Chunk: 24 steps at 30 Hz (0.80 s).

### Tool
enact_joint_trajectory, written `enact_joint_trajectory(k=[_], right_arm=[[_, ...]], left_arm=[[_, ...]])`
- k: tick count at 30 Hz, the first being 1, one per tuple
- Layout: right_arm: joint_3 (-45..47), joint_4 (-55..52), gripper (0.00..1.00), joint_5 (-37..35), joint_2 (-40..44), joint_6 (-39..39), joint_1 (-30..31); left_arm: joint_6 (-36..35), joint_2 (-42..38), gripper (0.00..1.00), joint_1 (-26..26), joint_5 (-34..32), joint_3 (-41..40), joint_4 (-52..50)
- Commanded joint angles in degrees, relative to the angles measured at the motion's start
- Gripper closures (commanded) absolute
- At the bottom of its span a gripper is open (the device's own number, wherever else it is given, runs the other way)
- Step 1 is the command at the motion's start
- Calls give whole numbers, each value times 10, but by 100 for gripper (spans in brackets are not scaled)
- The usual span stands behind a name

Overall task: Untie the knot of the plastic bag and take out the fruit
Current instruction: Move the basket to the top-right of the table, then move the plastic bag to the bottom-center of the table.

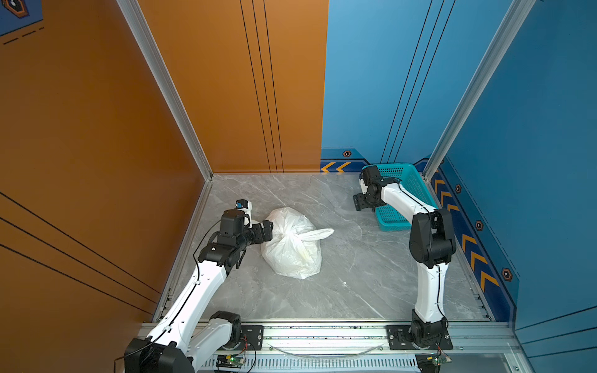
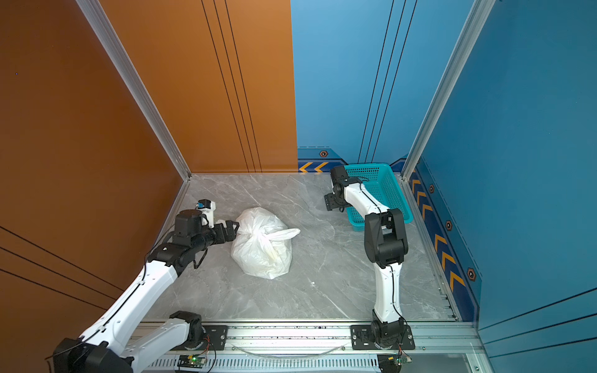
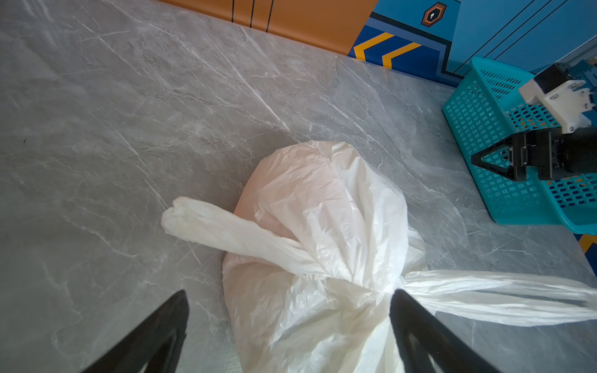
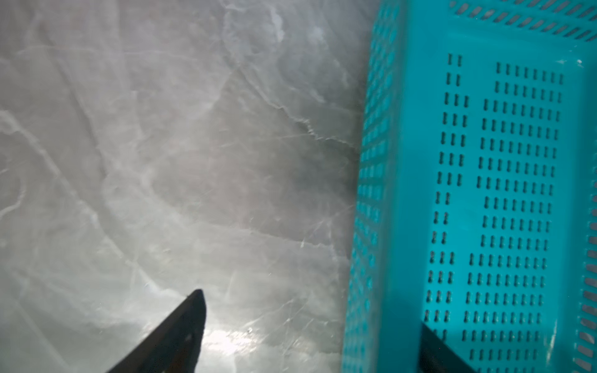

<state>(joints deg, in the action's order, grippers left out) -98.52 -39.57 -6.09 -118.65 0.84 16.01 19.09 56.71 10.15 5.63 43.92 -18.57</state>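
Note:
The white plastic bag point(image 1: 290, 255) point(image 2: 258, 258) lies tied on the marble floor, left of the middle. Its knot point(image 1: 298, 237) point(image 3: 381, 284) sits on top, with one flat tail point(image 1: 319, 233) pointing right. The fruit is hidden inside the bag. My left gripper point(image 1: 269, 231) point(image 3: 289, 295) is open against the bag's left side. Crinkled plastic lies between its fingers, and one fingertip point(image 3: 399, 295) is right beside the knot. My right gripper point(image 1: 358, 203) point(image 4: 311, 310) is open, far from the bag. It straddles the teal basket's wall, holding nothing.
The teal perforated basket point(image 1: 403, 181) point(image 2: 384, 181) point(image 4: 413, 161) stands at the back right corner against the blue wall. An orange wall point(image 1: 97, 145) bounds the left side. The arms' mounting rail point(image 1: 323, 336) runs along the front edge.

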Motion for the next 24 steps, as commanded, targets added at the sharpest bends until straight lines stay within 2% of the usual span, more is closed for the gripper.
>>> enact_joint_trajectory(k=[1, 6, 11, 15, 16, 20, 24], right_arm=[[23, -16, 9, -7, 89, -10, 46], [28, -43, 6, 18, 144, -2, 115], [-10, -67, 5, 62, 143, 24, 196], [-40, -67, 5, 117, 112, 60, 238], [-64, -67, 5, 126, 100, 69, 265], [-104, -67, 5, 121, 50, 85, 307], [-144, -67, 6, 105, 7, 100, 324]], left_arm=[[-8, -16, 2, 0, 3, -8, -26], [-8, -40, 2, 1, 3, -13, -56], [3, -66, 2, 1, 3, -33, -69], [10, -88, 2, 2, 2, -45, -81], [11, -94, 2, 2, 1, -47, -85], [11, -112, 2, 2, -2, -53, -99], [14, -126, 2, 3, 2, -57, -108]])
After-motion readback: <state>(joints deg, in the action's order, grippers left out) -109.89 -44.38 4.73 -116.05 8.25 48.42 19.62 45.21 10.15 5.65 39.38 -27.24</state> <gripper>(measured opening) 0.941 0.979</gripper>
